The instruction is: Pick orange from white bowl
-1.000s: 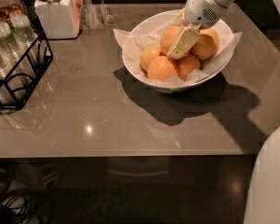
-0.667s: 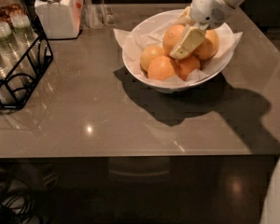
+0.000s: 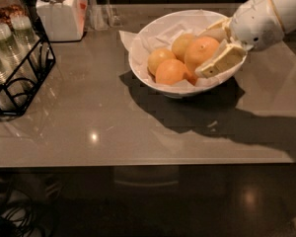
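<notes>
The white bowl (image 3: 136, 65), lined with crumpled white paper, stands at the back middle of the table. It holds several oranges. My gripper (image 3: 204, 53) reaches in from the right over the bowl's right side. Its two pale fingers (image 3: 221, 61) are shut on one orange (image 3: 201, 49), one finger in front of it and one behind. That orange sits a little higher than the others. Three other oranges lie to its left: one at the left (image 3: 159, 58), one at the front (image 3: 170, 72) and one at the back (image 3: 182, 43).
A white lidded jar (image 3: 59, 13) stands at the back left. A black wire rack (image 3: 19, 78) with glass bottles is at the left edge. The table's front edge (image 3: 138, 163) runs across below. The arm's shadow falls right of the bowl.
The arm has swung from above the bowl to its right side. The fingers now hold an orange, which has shifted right and slightly up with them.
</notes>
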Controlling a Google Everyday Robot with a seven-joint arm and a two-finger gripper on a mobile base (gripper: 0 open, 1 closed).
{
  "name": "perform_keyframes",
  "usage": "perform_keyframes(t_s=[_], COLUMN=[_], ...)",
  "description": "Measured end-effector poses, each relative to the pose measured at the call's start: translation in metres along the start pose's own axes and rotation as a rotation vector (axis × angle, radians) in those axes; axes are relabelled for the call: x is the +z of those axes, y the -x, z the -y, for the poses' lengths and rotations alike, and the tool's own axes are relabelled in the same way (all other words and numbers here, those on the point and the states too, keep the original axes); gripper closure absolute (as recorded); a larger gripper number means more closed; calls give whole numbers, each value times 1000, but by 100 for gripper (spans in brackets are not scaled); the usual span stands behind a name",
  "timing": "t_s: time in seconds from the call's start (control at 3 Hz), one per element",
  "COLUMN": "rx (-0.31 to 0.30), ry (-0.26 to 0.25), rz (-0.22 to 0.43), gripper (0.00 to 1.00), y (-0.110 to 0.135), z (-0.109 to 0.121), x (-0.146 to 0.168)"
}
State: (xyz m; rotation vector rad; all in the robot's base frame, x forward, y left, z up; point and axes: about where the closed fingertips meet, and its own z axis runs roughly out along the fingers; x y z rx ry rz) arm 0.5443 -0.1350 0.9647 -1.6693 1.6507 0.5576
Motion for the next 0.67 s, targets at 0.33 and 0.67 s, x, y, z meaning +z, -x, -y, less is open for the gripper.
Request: perform_keyframes(t_s=[0.33,0.67], rx=[4,8], ry=[7,4], rz=[93,100], gripper=[100,100], y=[-3,-4], z=[-25,-28], x=[-5,-8])
